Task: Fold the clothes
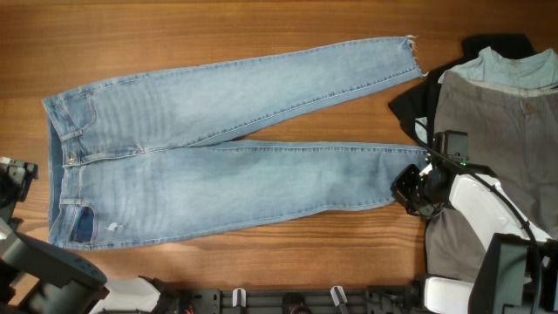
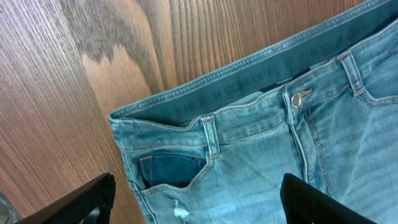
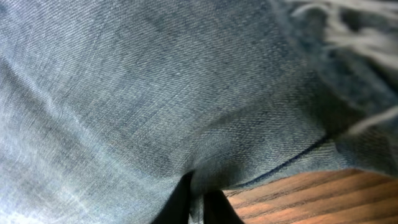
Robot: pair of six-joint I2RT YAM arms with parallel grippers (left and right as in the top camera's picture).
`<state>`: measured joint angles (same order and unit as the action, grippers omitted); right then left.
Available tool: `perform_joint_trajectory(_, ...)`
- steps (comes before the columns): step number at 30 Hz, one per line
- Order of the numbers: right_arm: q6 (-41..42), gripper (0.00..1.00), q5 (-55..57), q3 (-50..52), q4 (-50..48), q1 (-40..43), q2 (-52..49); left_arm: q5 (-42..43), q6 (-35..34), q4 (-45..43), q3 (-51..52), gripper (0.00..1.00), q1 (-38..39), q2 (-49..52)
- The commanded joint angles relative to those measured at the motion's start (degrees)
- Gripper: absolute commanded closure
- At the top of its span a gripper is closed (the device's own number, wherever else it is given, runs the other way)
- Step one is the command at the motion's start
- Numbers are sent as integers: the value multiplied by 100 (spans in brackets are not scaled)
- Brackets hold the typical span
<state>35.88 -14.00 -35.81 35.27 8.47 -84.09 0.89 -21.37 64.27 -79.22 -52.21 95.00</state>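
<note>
1. The left pincer (image 2: 199,182) is hovering over the waistband corner of the jeans (image 1: 218,166), its jaws standing wide apart.
2. The right pincer (image 3: 198,198) is pinching together on the denim beside the frayed hem of the nearer leg.
3. The jeans are lying flat on the wooden surface (image 1: 218,35), waistband to the left, both legs spreading out rightward.
4. Grey trousers (image 1: 488,122) are lying at the right end, overlapping a black garment (image 1: 408,106).

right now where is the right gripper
In the overhead view the right gripper is at the right of the table, pinching the lower leg hem of the jeans, just left of the grey trousers.
</note>
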Motion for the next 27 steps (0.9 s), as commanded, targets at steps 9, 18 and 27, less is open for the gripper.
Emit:
perform_joint_trajectory(9, -1475, 95, -175, -1681, 1169, 7, 42, -46, -13, 168, 120, 23, -1038, 57)
perform_joint_trajectory(18, -1276, 96, -407, -1696, 846, 7, 42, 1517, 1611, -1084, 1757, 24, -1353, 59)
perform_joint_trajectory(27, -1169, 96, -404, -1696, 763, 7, 42, 282, 1165, -1364, 2280, 27, -1360, 59)
